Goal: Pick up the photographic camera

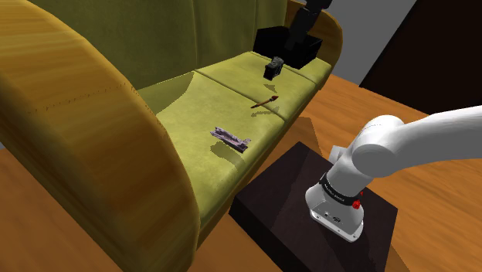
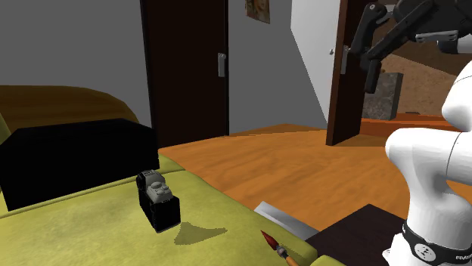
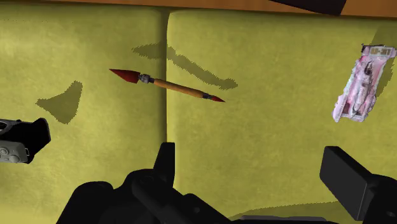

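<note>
So the camera [image 2: 157, 199] sits upright on the yellow-green sofa [image 1: 193, 127], far end, near a black box [image 2: 76, 162]. The gripper [image 3: 254, 168] hangs above the cushions, fingers spread wide, gripping nothing. A paintbrush [image 3: 167, 85] lies below it.

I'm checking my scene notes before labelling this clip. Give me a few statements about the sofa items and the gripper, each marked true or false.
1. The black-and-grey photographic camera stands on the yellow-green sofa. True.
2. The black two-finger gripper is shut on the camera. False: its fingers stand apart, holding nothing.
3. The red-tipped paintbrush stands upright. False: it lies flat on the sofa, across a cushion seam.
4. A pink-and-white packet lies on the sofa. True.
</note>
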